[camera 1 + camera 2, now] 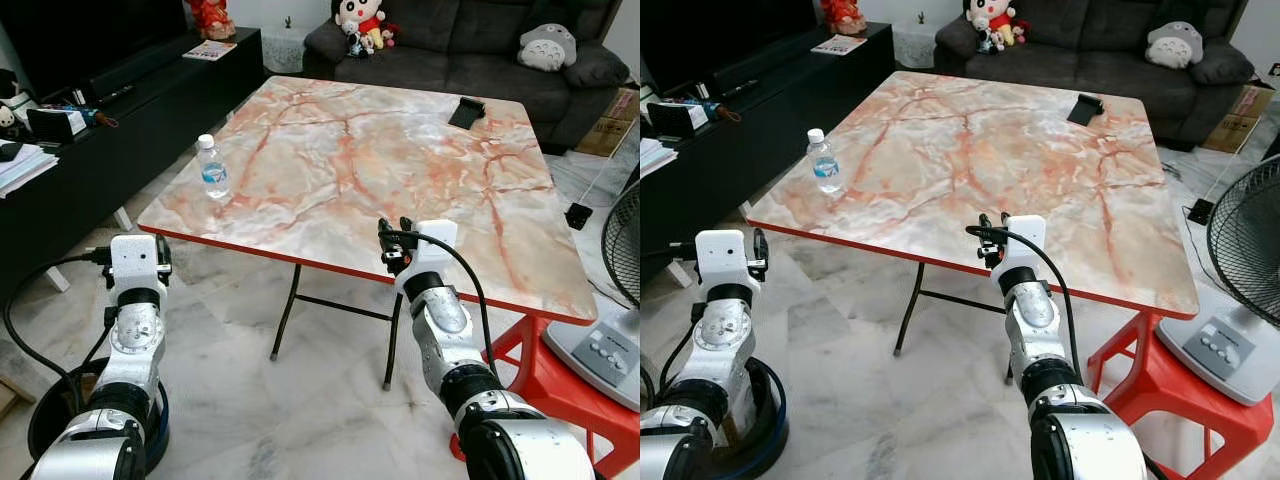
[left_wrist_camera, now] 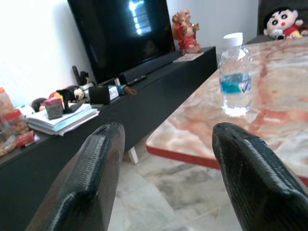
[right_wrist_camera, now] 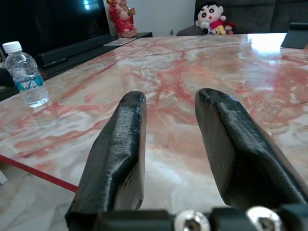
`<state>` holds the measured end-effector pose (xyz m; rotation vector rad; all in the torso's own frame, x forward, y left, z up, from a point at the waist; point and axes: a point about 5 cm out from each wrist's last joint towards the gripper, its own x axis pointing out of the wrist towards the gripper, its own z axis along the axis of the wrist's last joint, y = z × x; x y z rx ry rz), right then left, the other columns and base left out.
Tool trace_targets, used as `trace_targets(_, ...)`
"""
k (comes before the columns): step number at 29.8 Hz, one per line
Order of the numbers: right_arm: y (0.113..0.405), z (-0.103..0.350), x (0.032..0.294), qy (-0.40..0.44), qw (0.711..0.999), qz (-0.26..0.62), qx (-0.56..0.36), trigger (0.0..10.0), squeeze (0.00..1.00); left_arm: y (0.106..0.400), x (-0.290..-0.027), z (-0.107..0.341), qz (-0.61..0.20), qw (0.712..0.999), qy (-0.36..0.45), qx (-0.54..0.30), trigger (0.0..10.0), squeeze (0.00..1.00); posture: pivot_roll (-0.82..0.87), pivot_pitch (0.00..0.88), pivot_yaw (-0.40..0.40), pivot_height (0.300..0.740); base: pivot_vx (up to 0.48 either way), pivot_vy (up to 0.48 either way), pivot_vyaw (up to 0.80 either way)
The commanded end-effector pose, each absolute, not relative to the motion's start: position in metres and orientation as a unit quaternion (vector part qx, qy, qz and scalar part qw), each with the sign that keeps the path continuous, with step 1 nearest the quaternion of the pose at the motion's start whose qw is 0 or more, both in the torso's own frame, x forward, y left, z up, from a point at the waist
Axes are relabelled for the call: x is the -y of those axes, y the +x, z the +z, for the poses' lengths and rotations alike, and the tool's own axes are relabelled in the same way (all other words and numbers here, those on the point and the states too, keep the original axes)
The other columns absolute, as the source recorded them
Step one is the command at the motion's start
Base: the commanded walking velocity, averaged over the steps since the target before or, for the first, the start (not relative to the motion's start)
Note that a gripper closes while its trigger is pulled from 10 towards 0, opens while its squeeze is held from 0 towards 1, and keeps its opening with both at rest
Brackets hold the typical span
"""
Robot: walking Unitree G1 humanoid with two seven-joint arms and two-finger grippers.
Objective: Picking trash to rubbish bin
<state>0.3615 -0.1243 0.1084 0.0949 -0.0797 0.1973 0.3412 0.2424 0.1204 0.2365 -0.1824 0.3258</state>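
One upright water bottle [image 1: 213,168] stands near the table [image 1: 400,150] edge closest to the TV cabinet, ahead of the left tool [image 2: 168,173], which is nearer than the right tool [image 3: 168,144]; both gape wide, holding nothing.

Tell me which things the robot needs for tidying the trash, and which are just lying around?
For the job:
plastic bottle on the marble table
black bin on the floor
left gripper, open
right gripper, open

Just lying around:
black wallet
fan
red stool
sofa toys
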Motion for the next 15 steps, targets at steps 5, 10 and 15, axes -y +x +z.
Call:
trace_targets(5,0.3621,0.1148,0.1207,0.035,0.991,0.111,0.060,10.0,0.00,0.3466,-0.2363,0.1333,0.151,0.975,0.115,0.119,10.0,0.00,0.06,0.008,-0.045,0.740,0.096,0.000,0.50)
trace_targets(10,0.3618,0.1140,0.1187,0.036,0.991,0.117,0.056,10.0,0.00,0.3469,-0.2347,0.1335,0.152,0.974,0.114,0.120,10.0,0.00,0.06,0.008,-0.044,0.740,0.347,0.000,0.32)
trace_targets(15,0.3613,0.1145,0.1170,0.027,0.990,0.124,0.060,10.0,0.00,0.3469,-0.2344,0.1339,0.151,0.975,0.113,0.120,10.0,0.00,0.06,0.010,-0.043,0.740,0.381,0.000,0.00)
